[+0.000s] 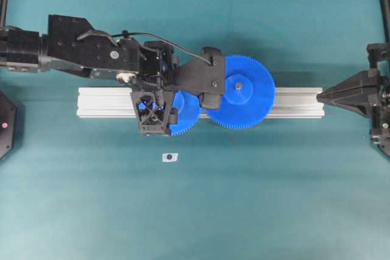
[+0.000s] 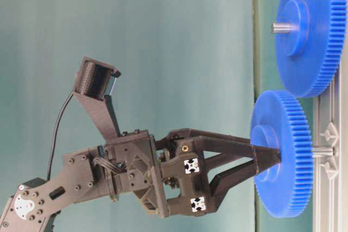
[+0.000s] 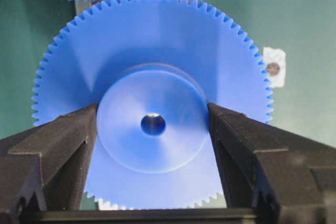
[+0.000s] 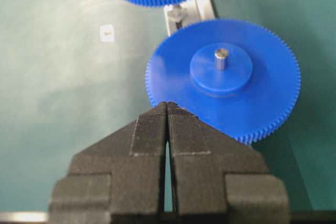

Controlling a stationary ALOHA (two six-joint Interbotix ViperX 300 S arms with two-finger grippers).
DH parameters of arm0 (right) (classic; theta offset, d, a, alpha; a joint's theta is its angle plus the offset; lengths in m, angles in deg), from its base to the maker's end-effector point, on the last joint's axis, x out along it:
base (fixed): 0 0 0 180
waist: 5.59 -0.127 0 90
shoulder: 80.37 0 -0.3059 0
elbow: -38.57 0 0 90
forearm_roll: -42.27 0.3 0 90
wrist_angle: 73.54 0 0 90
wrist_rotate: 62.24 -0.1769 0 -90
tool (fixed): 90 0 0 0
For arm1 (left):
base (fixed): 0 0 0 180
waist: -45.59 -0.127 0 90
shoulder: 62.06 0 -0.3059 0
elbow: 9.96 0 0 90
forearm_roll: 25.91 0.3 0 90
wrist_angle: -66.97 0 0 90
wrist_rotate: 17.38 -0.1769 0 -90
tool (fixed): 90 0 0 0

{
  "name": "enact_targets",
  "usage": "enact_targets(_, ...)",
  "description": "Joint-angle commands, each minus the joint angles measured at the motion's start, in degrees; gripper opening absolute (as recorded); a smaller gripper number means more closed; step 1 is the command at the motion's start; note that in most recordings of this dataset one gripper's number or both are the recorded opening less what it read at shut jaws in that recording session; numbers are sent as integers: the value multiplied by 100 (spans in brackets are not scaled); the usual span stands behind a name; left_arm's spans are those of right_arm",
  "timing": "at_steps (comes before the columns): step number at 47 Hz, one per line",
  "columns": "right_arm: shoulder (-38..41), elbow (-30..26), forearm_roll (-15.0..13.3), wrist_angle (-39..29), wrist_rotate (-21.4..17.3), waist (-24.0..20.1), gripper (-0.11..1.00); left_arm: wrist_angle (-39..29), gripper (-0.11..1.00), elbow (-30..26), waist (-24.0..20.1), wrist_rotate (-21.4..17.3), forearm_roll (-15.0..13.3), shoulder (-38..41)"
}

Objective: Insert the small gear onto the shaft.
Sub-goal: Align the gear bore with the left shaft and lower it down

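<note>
The small gear [image 1: 187, 115] is a blue toothed disc held level over the rail. My left gripper [image 1: 181, 103] comes down from above, shut on it. In the left wrist view both black fingers [image 3: 68, 129] press the sides of the raised hub [image 3: 157, 98]. A glint of metal shows inside the hub's centre hole. From table level, the silver shaft [image 2: 322, 150] spans the short gap between the small gear [image 2: 283, 153] and its bracket on the rail. My right gripper [image 4: 167, 103] is shut and empty, parked at the rail's right end [image 1: 323, 95].
The wider blue gear [image 1: 244, 92] sits on the ribbed aluminium rail [image 1: 103, 101] just right of the small gear, with a grey pin [image 4: 221, 56] at its hub; their rims overlap. A small white tag [image 1: 170, 157] lies on the green mat in front of the rail.
</note>
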Motion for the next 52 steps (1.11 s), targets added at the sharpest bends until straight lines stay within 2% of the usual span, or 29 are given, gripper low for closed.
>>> enact_targets(1,18,-62,0,26,-53,35,0,44,69,-44,-26,-9,26,-114)
enact_targets(14,9,-62,0,35,-53,44,0,211,69,141,-176,-18,9,-123)
enact_targets(33,-26,-62,0,26,-53,53,0,202,69,185,-396,-264,26,-132)
enact_targets(52,-26,-53,0,35,-53,53,0,193,69,185,-404,-387,26,-158)
